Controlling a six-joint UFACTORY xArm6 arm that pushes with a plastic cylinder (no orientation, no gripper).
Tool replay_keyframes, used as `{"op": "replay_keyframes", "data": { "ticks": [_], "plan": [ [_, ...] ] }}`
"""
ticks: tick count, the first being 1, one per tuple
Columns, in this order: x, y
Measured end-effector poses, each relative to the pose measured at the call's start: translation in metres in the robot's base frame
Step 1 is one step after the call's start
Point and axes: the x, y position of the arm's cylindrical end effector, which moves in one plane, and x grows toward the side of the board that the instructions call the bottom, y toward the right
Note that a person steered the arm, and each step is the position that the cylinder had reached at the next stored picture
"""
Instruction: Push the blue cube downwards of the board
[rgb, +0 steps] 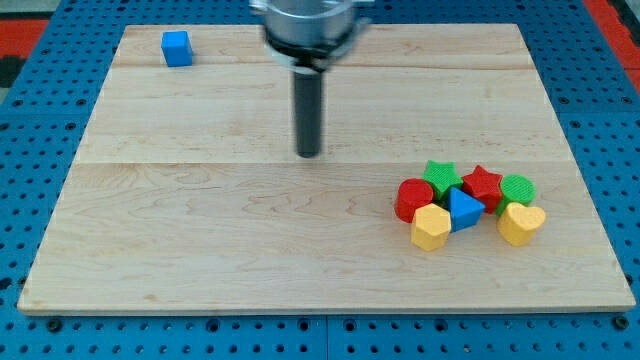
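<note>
The blue cube (177, 48) is sitting near the table's (200, 220) top-left corner, alone and well apart from everything else; my tip (310, 154) is moving near the middle of the table, to the right of and below the cube, touching no block; the tool is a plain rod, so it is neither spreading nor pinching anything. The other blocks are huddling in a cluster toward the view's lower right: a green star (440, 178) and a red star (482, 183) are lying at the back, a green cylinder (518, 189) beside them on the right; a red cylinder (413, 198) is sitting at the left; a blue triangle (463, 210) is nestling in the middle; a yellow hexagon (431, 228) and a yellow heart (521, 223) are lying at the front.
</note>
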Motion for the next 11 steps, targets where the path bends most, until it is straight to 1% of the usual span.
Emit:
{"op": "replay_keyframes", "data": {
  "ticks": [3, 4, 5, 6, 7, 8, 9, 10, 11],
  "plan": [
    [-0.103, -0.219],
    [-0.151, -0.221],
    [-0.189, -0.183],
    [-0.195, -0.125],
    [-0.174, -0.074],
    [-0.154, -0.038],
    [-0.129, -0.04],
    [-0.126, -0.083],
    [-0.131, -0.141]
  ]
}}
